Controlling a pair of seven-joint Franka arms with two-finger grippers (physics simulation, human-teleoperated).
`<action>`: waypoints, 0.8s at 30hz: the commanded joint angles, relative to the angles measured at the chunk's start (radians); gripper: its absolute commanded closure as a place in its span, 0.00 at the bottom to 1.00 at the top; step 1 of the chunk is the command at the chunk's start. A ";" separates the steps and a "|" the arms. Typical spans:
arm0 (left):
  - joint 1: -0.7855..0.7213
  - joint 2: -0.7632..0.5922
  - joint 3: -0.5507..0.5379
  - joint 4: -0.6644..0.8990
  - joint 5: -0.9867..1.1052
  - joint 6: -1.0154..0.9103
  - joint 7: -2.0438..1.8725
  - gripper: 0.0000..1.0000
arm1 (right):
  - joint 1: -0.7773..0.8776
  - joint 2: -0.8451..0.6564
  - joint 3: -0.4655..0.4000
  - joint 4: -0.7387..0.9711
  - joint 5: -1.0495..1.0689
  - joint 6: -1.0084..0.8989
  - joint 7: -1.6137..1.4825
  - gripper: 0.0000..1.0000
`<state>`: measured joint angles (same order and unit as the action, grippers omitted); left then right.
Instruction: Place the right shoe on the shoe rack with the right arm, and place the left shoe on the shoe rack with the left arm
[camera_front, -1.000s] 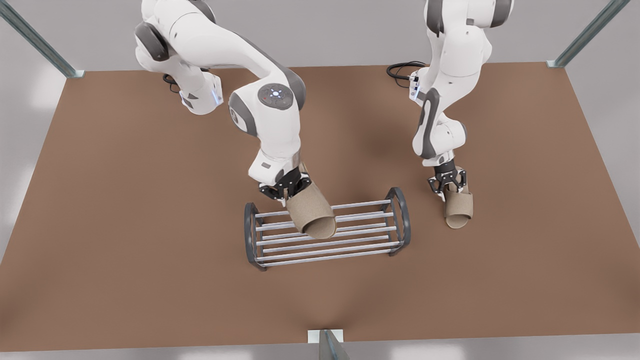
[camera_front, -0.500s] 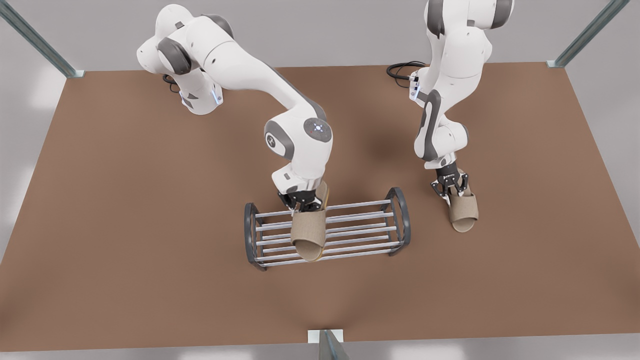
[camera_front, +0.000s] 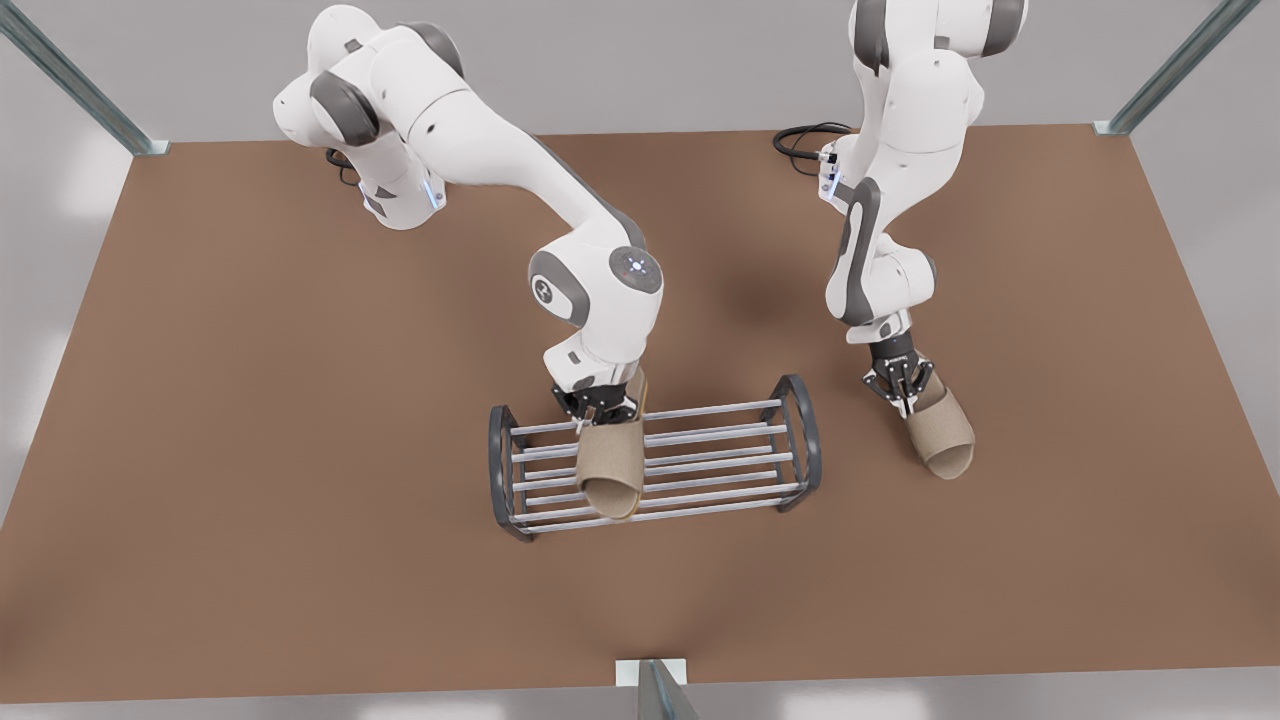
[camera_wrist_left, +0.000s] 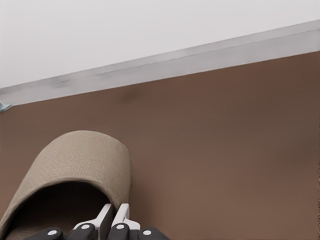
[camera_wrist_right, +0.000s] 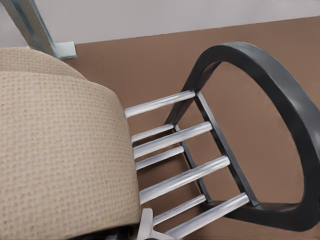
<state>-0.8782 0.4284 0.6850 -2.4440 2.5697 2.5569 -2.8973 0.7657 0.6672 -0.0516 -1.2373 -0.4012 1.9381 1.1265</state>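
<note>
The shoe rack (camera_front: 800, 432) stands at the table's middle front. My right gripper (camera_front: 600, 405) is at the rack's back edge, shut on the rim of the tan right shoe's strap. That shoe lies across the silver bars, toe toward the front. In the right wrist view the right shoe (camera_wrist_right: 60, 150) sits over the bars beside the rack's dark arch (camera_wrist_right: 280, 125). To the front view's right of the rack, my left gripper (camera_front: 903, 385) is shut on the left shoe (camera_front: 942, 432). The left gripper's fingertips (camera_wrist_left: 114, 216) pinch the left shoe (camera_wrist_left: 75, 170) at its rim.
The brown table (camera_front: 250, 450) spreads wide on both sides of the rack. Metal posts (camera_front: 655, 690) stand at the front edge's middle and at the back corners. A black cable (camera_front: 800, 135) lies by the base of the arm on the front view's right.
The right gripper swung the right shoe down over the rack and turned its toe to the front. The left gripper turned the left shoe's toe toward the front view's right.
</note>
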 joint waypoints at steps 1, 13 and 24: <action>0.001 -0.002 0.001 0.010 0.007 0.000 -0.697 0.79 | -0.003 -0.009 0.001 -0.016 -0.005 -0.001 -0.186 0.79; 0.001 -0.218 0.067 0.063 0.118 0.002 -0.689 0.79 | 0.003 -0.057 0.032 -0.016 -0.015 0.018 -0.251 0.00; -0.082 -0.448 0.079 0.218 0.148 0.014 -0.646 0.79 | -0.753 -0.443 0.189 -0.050 0.398 -0.532 -1.134 0.00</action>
<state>-0.9368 -0.0055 0.7655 -2.2345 2.7090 2.5686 -2.8973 0.0741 0.2165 0.1119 -1.3034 -0.0505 1.5629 0.7799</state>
